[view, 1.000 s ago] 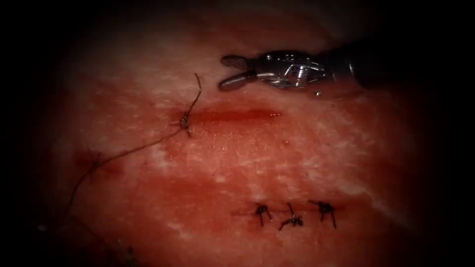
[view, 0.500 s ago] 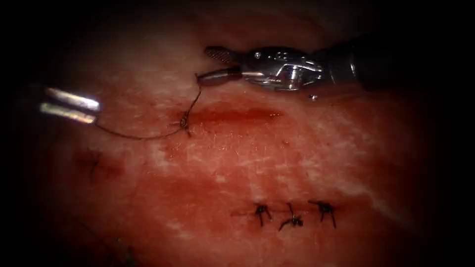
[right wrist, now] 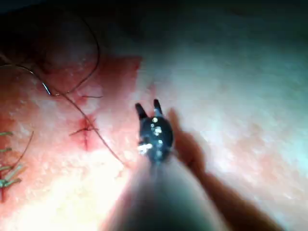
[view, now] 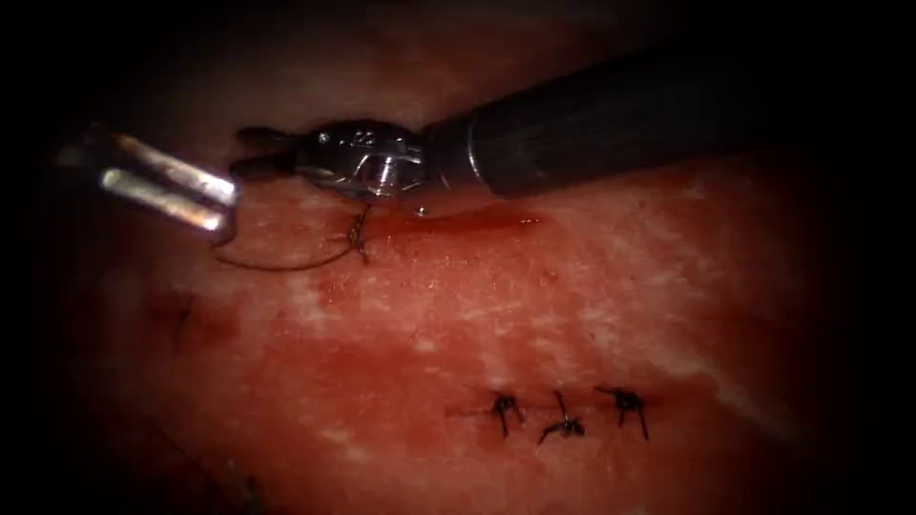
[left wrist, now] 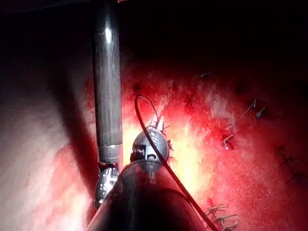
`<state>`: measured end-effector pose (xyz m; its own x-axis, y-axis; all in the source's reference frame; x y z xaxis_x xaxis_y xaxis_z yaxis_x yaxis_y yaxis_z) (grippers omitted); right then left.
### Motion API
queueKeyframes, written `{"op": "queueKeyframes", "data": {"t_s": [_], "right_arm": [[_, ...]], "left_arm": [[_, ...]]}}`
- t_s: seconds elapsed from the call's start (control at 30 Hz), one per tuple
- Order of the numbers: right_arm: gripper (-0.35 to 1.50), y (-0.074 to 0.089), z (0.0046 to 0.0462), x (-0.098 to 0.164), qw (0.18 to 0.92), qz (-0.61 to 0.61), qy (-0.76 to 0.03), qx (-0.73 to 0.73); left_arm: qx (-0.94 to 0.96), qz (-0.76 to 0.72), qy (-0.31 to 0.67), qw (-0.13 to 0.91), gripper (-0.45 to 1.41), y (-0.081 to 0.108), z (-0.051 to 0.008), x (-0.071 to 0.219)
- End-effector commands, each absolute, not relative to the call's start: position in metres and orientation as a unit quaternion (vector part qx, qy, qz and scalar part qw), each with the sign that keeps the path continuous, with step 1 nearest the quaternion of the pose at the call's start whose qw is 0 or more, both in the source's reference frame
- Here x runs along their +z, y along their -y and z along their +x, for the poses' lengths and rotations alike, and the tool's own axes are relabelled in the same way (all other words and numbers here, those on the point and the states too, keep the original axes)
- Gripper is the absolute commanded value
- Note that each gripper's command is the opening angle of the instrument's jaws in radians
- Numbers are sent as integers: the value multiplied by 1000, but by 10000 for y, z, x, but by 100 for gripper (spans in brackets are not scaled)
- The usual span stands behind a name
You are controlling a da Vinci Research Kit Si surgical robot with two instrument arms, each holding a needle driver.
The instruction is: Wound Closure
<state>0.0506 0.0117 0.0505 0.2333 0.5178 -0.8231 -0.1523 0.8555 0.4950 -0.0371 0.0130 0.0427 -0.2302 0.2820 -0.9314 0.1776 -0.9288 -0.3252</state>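
wet red tissue (view: 534, 315), dark thread (view: 277, 264) pinched by left claw (view: 225, 225), right claw (view: 250, 153) spread, empty

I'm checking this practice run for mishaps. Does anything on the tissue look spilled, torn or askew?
Nothing looks damaged. Red fluid pools in the open cut right of the fresh knot. The thread sags slack from the knot to the left tool. The right tool, jaws slightly apart, holds nothing.
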Motion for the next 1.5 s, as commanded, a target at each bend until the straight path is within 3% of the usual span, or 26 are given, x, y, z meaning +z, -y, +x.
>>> {"op": "queueKeyframes", "data": {"t_s": [0.03,0.13,0.33,0.87,1.17,1.27,1.5], "right_arm": [[15,-106,514,510,769,160,-581,212],[29,-94,514,506,765,177,-586,201],[36,-64,511,485,750,211,-604,169],[41,-55,501,443,702,237,-650,170],[66,-58,503,429,691,238,-660,176],[79,-53,492,418,678,239,-672,178],[84,-40,449,389,634,240,-705,208]], "left_arm": [[760,-622,186,35,-45,-130,-378,431],[750,-633,185,41,-45,-146,-384,434],[738,-647,188,45,-45,-174,-399,462],[703,-680,190,88,-45,-201,-416,565],[705,-676,186,105,-45,-206,-434,594],[714,-669,173,113,-45,-215,-427,611],[739,-646,140,130,-45,-217,-409,675]]}}
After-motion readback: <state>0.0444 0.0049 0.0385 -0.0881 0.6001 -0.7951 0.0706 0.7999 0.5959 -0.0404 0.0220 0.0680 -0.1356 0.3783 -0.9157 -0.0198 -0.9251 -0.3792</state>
